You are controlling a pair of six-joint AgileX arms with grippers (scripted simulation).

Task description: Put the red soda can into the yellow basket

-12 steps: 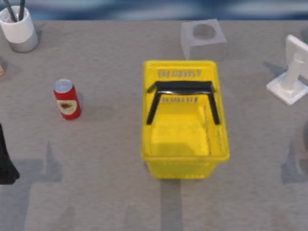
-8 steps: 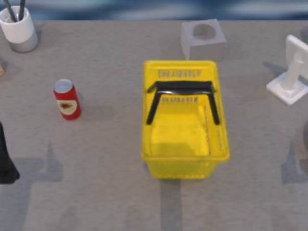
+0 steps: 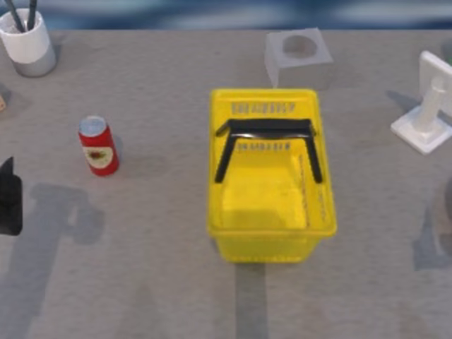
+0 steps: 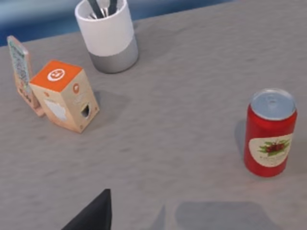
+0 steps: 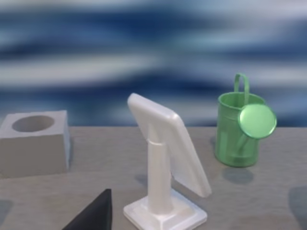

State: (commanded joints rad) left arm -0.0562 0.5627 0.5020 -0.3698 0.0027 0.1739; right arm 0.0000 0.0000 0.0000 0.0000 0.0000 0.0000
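Jaws unreadable on left gripper [image 3: 8,205], at bench's left edge near upright red soda can [image 3: 97,145]; yellow basket [image 3: 271,241] mid-bench.

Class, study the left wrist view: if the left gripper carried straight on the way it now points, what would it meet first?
Probably bare table. The red soda can stands off to one side of that line, the orange carton and white cup to the other. Depth is unclear, so this is a judgement.

White pen cup [image 3: 27,42], grey block [image 3: 298,56], white stand [image 3: 428,106], green watering can [image 5: 240,127].
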